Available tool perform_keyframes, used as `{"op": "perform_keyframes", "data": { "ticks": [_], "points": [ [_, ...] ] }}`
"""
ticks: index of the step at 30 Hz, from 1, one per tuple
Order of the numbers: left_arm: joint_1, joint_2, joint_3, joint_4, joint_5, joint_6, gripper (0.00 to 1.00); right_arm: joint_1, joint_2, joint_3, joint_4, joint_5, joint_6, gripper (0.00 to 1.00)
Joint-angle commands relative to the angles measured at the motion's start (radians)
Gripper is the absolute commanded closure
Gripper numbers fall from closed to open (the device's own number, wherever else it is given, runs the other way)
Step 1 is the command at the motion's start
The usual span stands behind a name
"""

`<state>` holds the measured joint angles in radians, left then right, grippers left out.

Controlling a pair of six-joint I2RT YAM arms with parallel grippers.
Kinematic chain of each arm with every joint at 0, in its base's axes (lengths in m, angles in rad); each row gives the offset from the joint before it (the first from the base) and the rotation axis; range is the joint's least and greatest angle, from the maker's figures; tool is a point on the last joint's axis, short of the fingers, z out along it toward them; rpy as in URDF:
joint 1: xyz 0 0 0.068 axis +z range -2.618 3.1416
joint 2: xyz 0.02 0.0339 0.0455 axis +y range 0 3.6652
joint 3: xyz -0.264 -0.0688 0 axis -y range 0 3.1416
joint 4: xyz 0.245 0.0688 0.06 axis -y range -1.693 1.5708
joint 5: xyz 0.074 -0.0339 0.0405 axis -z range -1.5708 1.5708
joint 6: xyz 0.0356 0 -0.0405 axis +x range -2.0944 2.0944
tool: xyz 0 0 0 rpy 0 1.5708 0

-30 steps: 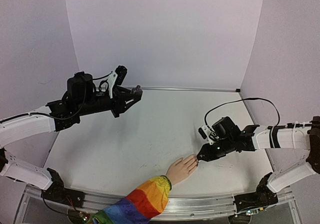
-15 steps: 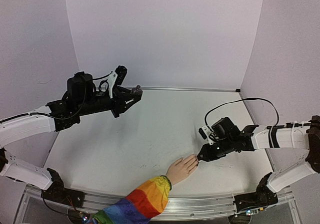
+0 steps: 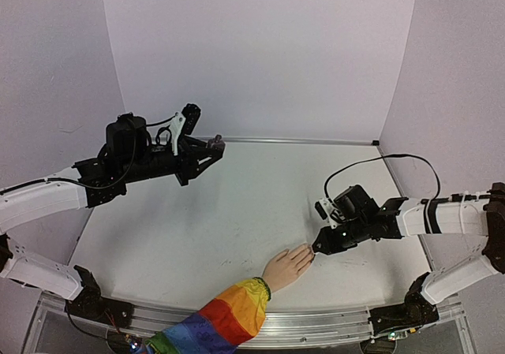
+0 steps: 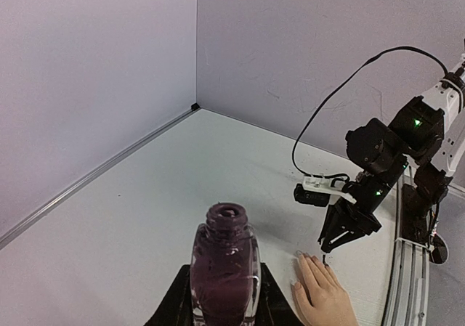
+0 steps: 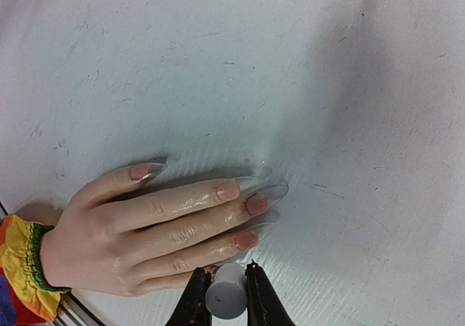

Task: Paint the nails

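Observation:
A pale mannequin hand (image 3: 288, 265) with a rainbow sleeve (image 3: 229, 316) lies palm down at the table's near edge. Its nails (image 5: 247, 204) are long, clear-tipped and pinkish; they also show in the left wrist view (image 4: 299, 255). My right gripper (image 3: 317, 250) is shut on a grey brush cap (image 5: 226, 297) just over the little finger, whose nail is hidden behind the cap. My left gripper (image 3: 211, 150) is shut on an open bottle of dark purple polish (image 4: 224, 268), held upright above the far left of the table.
The white table (image 3: 237, 220) is walled by white panels at the back and sides. A black cable (image 3: 371, 165) loops over the right arm. A metal rail (image 3: 331, 319) runs along the near edge.

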<state>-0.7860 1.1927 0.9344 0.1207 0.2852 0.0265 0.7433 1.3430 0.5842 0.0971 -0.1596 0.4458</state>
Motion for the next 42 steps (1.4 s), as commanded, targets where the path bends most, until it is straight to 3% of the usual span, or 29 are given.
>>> {"op": "perform_keyframes", "data": {
  "ticks": [1,14,42],
  "points": [
    [0.004,-0.010,0.030,0.037,0.008,0.004,1.00,0.007,0.009,0.036,-0.032,0.033,0.013,1.00],
    [0.004,-0.005,0.030,0.038,0.011,0.001,1.00,0.008,-0.086,0.010,-0.052,-0.014,-0.008,1.00],
    [0.004,-0.012,0.029,0.038,0.013,0.001,1.00,0.019,-0.026,0.029,-0.026,-0.039,-0.024,1.00]
  ]
}}
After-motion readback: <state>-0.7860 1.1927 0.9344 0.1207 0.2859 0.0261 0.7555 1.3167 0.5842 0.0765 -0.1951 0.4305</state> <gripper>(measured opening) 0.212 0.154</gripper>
